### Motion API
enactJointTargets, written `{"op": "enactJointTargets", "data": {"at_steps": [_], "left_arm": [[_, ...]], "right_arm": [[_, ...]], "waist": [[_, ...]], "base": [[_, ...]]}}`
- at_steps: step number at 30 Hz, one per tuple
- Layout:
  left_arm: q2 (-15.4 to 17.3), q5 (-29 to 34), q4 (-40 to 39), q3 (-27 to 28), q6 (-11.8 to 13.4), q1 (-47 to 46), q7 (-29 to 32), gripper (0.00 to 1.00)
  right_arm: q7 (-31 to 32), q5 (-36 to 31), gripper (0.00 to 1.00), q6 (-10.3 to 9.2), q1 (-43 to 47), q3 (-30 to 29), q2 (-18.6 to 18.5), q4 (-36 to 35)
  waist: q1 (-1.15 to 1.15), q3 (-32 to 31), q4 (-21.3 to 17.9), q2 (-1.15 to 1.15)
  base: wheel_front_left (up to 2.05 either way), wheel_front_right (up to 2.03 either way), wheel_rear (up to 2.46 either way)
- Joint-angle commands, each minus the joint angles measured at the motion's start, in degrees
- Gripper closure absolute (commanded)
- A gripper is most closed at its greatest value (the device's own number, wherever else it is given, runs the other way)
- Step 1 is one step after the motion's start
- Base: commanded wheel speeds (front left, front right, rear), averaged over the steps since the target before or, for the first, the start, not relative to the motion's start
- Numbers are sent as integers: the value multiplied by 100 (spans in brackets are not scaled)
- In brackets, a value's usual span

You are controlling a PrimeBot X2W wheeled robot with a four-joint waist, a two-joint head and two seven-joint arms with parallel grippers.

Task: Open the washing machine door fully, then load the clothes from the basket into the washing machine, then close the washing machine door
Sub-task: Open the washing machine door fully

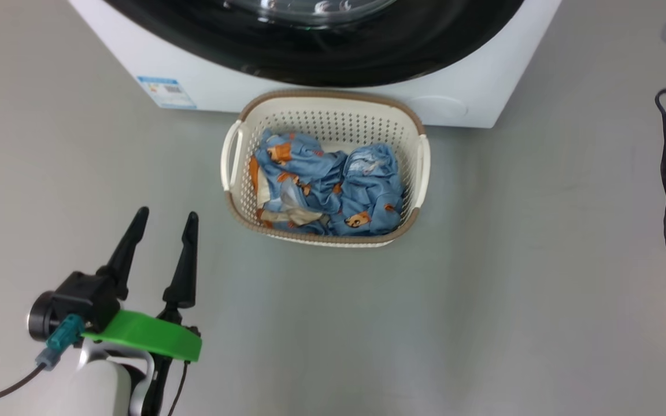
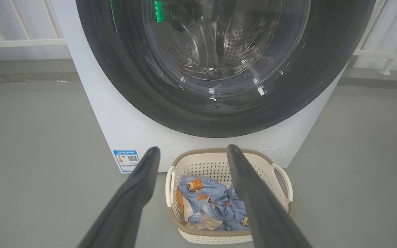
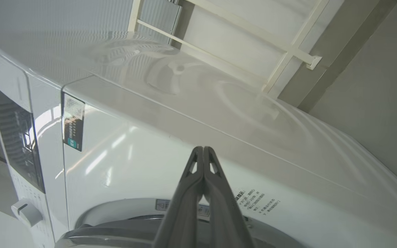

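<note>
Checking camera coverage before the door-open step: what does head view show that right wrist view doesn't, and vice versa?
Head view adds: the basket of clothes on the floor, the open left gripper, the blue label and the lower black ring of the washing machine door. Right wrist view adds: the shut, empty right gripper pointing at the machine's upper front, the dial, the dark panel and a railing behind. Shared: the white body of the washing machine.

Grey floor lay across the bottom of the left wrist view; white railing crossed the upper left.
</note>
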Motion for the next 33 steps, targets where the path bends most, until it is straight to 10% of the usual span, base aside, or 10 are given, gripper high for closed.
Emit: {"op": "enactJointTargets", "data": {"at_steps": [1, 33], "left_arm": [[85, -58, -96, 153, -9, -187, -36, 0], [-118, -185, -110, 2, -9, -330, -36, 0]], "right_arm": [[255, 50, 100, 9, -327, 165, 84, -23], [2051, -266, 100, 9, -1446, 686, -122, 1177]], "waist": [[0, 209, 177, 0], [0, 579, 506, 0]], "base": [[0, 0, 0], [0, 0, 0]]}}
